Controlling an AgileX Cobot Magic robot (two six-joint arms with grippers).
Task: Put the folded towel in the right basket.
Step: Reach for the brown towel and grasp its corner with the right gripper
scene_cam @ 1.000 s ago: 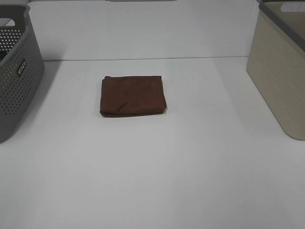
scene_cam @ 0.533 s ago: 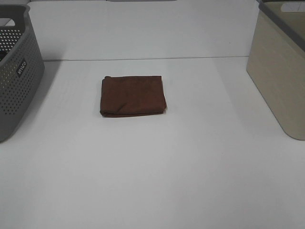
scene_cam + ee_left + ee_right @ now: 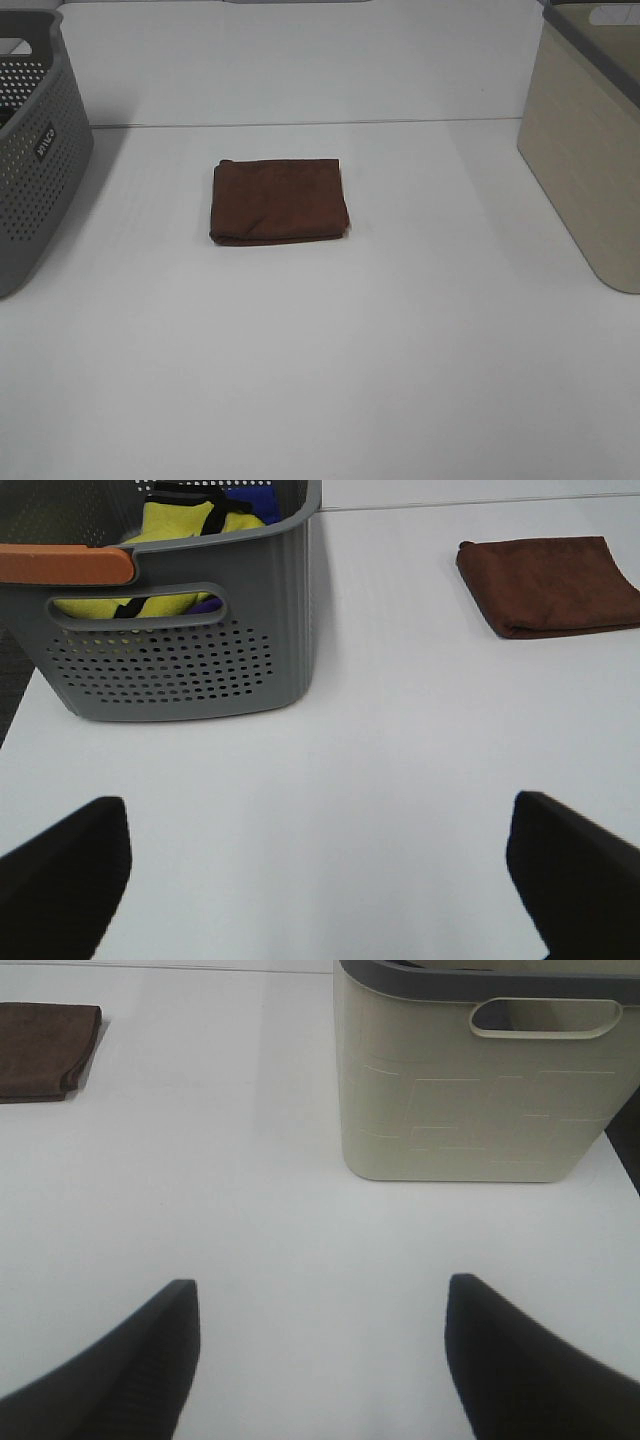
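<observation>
A folded brown cloth towel (image 3: 279, 201) is lying flat on the plain white worktop (image 3: 330, 360), between a grey perforated plastic basket (image 3: 35, 150) at left and a beige plastic basket (image 3: 590, 150) at right. The left tool (image 3: 318, 800) and right tool (image 3: 320, 1280) are hovering, both spread wide and empty.

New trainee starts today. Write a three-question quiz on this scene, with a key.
1. True or false: the grey basket holds something yellow.
2. The towel lies: A) on the table; B) inside a basket; C) on the floor.
3. Are the left gripper and right gripper open or shut?
Key: 1 true; 2 A; 3 both open.
</observation>
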